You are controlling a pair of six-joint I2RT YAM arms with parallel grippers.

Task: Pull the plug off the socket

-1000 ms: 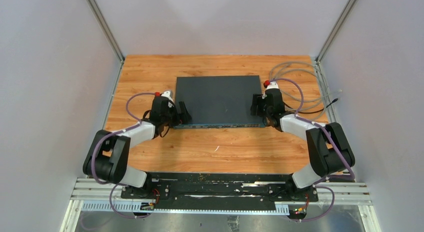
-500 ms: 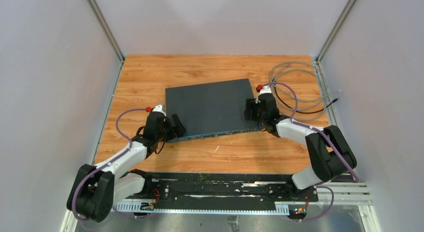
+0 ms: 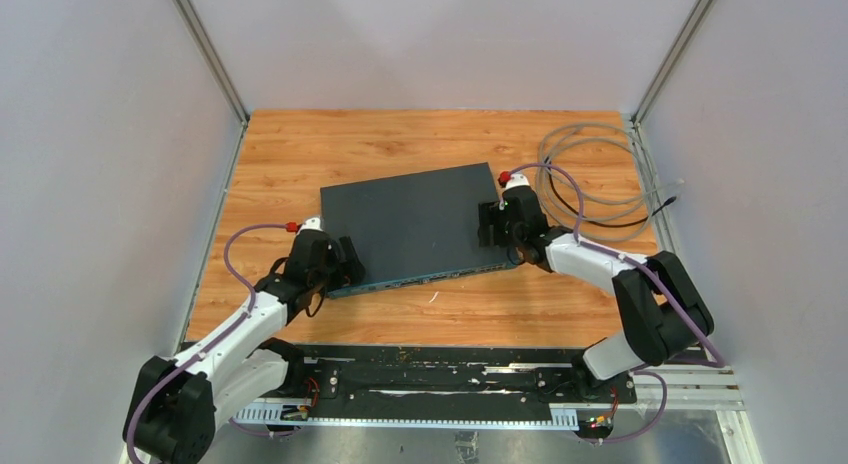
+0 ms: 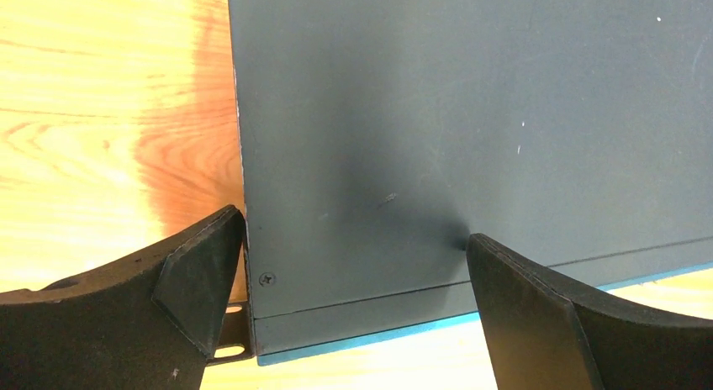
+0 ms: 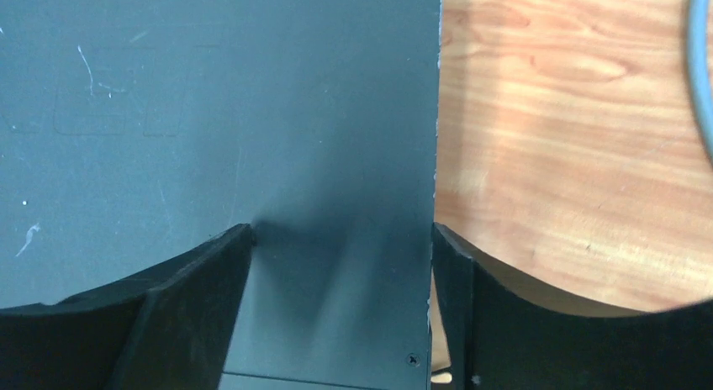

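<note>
Both gaping astride its ends, the left end effector [image 3: 345, 259] and right end effector [image 3: 490, 224] have slewed the switch [image 3: 415, 219] on the tabletop [image 3: 300, 144], left corner toward the near edge; black plug end in view, lying loose at the right.

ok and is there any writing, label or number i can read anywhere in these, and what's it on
No text can be read anywhere.
Dark box, top face: no writing in either wrist view, only scratches and a small screw.
Front strip of the box: tiny marks along the ports, too small to read.
</note>
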